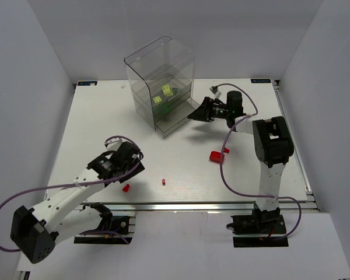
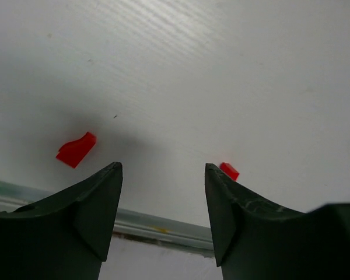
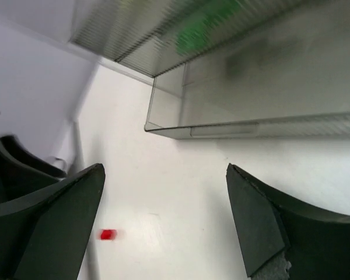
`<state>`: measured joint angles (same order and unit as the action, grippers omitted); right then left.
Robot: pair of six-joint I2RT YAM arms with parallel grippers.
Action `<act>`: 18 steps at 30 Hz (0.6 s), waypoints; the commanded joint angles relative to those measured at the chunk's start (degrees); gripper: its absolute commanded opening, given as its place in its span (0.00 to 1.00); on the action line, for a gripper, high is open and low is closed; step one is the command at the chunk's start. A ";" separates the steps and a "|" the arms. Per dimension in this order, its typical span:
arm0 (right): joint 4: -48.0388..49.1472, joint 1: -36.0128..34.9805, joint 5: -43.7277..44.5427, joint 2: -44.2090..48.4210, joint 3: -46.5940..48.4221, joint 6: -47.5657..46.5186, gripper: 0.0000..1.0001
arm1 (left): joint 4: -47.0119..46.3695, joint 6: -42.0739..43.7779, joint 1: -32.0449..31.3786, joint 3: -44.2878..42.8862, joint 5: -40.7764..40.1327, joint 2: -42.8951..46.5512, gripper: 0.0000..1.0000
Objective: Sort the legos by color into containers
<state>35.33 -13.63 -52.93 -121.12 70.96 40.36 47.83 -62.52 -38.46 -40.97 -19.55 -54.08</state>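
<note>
Top external view shows a white table [image 1: 93, 116] with the clear container unit [image 1: 160, 81] standing near its far edge. The lowest drawer [image 1: 176, 121] is pulled out toward the front. Some yellow-green bricks [image 1: 165, 93] lie in an upper drawer. Four red legos remain on the table: a larger red brick [image 1: 216, 156] in front of the right arm with a small one beside it, a small red piece [image 1: 126, 188] close to the near edge, and a tiny red piece [image 1: 163, 182] a little to its right. Purple cables [image 1: 224, 169] hang around both arms, and one loop passes just beside the larger red brick.

The left gripper [image 1: 130, 173] hangs low over the table, just above the small red piece. In the left wrist view its fingers [image 2: 99, 204] stand apart with only bare table between them, so the left gripper [image 2: 162, 169] is open and holds nothing.

The right gripper [image 1: 197, 112] is just beside the open drawer. It is wide open and empty in the right wrist view [image 3: 163, 175].

Only the left wrist view shows how near the two small legos by the near edge are: one red piece [image 2: 76, 150] lies outside one finger, and another [image 2: 228, 171] is partly hidden behind the other finger. The right wrist view shows the drawer wall [image 3: 251, 93] close up, a green blur [image 3: 198, 35] behind ribbed plastic, and a blurred red spot [image 3: 107, 234] on the table.
</note>
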 commanded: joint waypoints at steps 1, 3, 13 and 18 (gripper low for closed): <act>-25.99 -1.22 -2.37 10.53 6.19 -37.72 0.89 | 8.92 -5.58 0.22 -4.46 -1.28 -4.88 0.66; -33.80 -1.75 5.69 17.56 6.21 -55.13 0.89 | 10.78 -6.64 0.22 -5.52 -1.45 -7.60 0.55; -78.69 0.27 -4.54 15.49 21.40 -83.32 0.17 | 22.38 -5.16 0.22 -7.46 -2.60 -16.39 0.47; -71.92 -0.17 -6.93 21.44 11.25 -86.42 0.37 | 18.97 -1.92 0.75 -4.92 -2.07 -20.36 0.61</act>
<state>-30.39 -13.26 -55.13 -103.50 86.37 -39.16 66.94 -66.26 -38.22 -46.72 -20.62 -74.76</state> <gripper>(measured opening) 0.327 0.595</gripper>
